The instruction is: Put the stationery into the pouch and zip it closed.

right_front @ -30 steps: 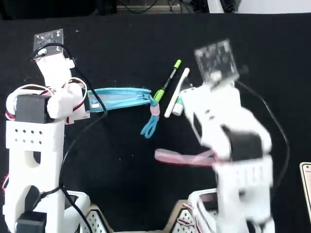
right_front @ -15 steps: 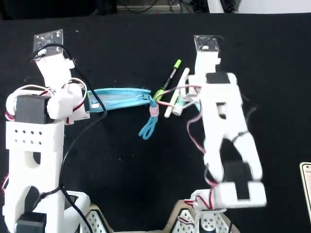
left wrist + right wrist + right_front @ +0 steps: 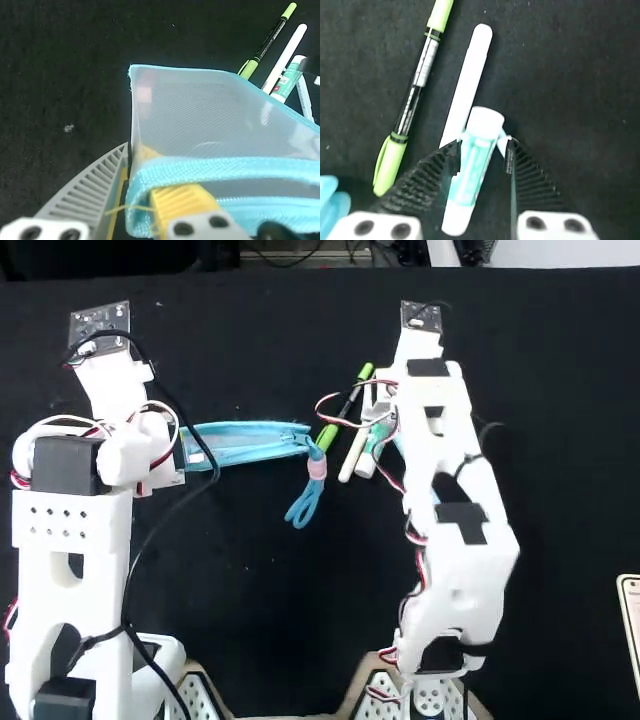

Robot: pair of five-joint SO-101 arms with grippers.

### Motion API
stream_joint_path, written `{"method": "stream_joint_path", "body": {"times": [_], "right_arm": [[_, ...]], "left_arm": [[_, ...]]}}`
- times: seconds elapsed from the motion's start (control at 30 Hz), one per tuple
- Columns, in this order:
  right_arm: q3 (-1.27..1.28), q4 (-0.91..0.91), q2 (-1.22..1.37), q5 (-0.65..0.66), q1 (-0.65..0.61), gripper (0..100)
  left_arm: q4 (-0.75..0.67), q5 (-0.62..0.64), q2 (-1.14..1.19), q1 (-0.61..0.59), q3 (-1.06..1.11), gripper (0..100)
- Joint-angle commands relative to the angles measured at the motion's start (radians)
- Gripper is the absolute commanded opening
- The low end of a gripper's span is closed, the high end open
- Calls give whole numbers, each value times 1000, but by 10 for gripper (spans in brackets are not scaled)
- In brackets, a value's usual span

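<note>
A mesh pouch (image 3: 245,441) with teal edging is held up by its end in my left gripper (image 3: 183,455), which is shut on it; close up, the pouch (image 3: 200,115) sits pinched in that gripper (image 3: 136,170). Its blue zip loop (image 3: 308,495) hangs from the far end. Beside that end lie a green pen (image 3: 345,408), a white pen (image 3: 362,435) and a teal-and-white tube (image 3: 368,455). My right gripper (image 3: 481,154) is open and low over the tube (image 3: 472,170), one finger on each side. The green pen (image 3: 415,95) and white pen (image 3: 467,85) lie just beyond.
The table is covered in black cloth (image 3: 250,580). A card (image 3: 630,610) lies at its right edge. Cables run along the far edge behind the table.
The right arm moved down and stretched out over the stationery, bringing its gripper down around the tube. The left arm and the pouch stayed still.
</note>
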Motion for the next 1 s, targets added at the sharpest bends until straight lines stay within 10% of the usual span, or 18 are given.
{"method": "stream_joint_path", "body": {"times": [0.0,0.97], "right_arm": [[-122,6,42,-11,12,138],[-921,664,343,95,60,11]], "left_arm": [[-18,12,-5,-12,1,33],[-18,15,-5,-12,1,31]]}}
